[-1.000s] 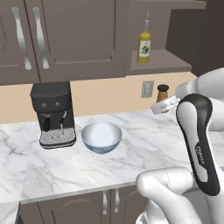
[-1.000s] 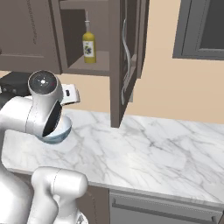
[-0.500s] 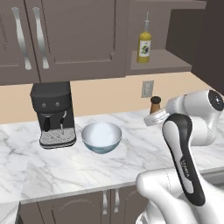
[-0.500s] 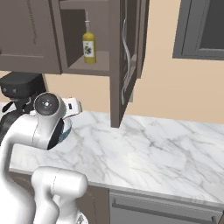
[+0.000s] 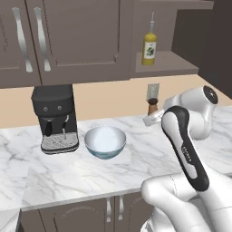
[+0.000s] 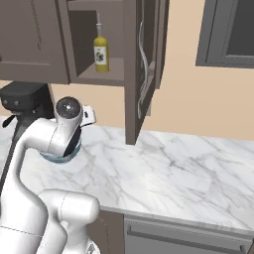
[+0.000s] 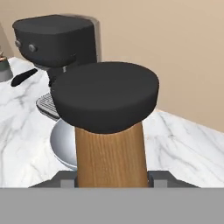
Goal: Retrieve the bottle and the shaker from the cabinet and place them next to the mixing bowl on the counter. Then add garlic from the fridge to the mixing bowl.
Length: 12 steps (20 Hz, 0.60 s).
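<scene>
Hand view: the shaker is seen pinched upright between the fingers, dark cap up, long axis vertical. The mixing bowl lies just beyond and below it, in front of the coffee machine. In the left base view the shaker is carried above the surface, to the right of the mixing bowl. The bottle is left standing in the cabinet above.

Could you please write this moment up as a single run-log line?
gripper: shut on shaker | shaker: above counter, right of mixing bowl | bottle: in cabinet | garlic: not yet fetched
</scene>
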### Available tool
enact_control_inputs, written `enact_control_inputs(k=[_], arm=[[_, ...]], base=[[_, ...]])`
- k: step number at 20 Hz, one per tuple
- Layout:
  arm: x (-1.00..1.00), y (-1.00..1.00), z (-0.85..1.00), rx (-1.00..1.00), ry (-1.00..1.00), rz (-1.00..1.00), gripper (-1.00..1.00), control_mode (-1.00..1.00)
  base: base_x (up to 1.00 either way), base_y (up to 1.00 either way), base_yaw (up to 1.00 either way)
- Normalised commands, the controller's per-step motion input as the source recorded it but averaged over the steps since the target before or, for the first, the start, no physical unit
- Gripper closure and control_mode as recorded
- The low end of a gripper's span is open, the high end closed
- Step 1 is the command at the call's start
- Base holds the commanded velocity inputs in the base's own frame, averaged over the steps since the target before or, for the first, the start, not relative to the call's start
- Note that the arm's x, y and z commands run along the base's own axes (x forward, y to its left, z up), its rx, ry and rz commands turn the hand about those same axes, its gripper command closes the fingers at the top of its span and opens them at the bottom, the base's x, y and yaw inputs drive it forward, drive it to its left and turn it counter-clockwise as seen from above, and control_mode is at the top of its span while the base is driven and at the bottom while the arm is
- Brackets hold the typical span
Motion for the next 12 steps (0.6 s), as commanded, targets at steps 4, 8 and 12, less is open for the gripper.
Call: enact_control_inputs(k=[4,8,12], arm=[[0.26,0.15,-0.10,0.00,0.15,0.19,1.00,-1.00],[0.33,0.10,-0.17,0.00,0.07,0.19,1.00,-1.00],[0.18,0.08,-0.18,0.02,0.00,0.15,1.00,-1.00]], base=[[0.00,0.00,0.00],[0.00,0.00,0.00],[0.00,0.00,0.00]])
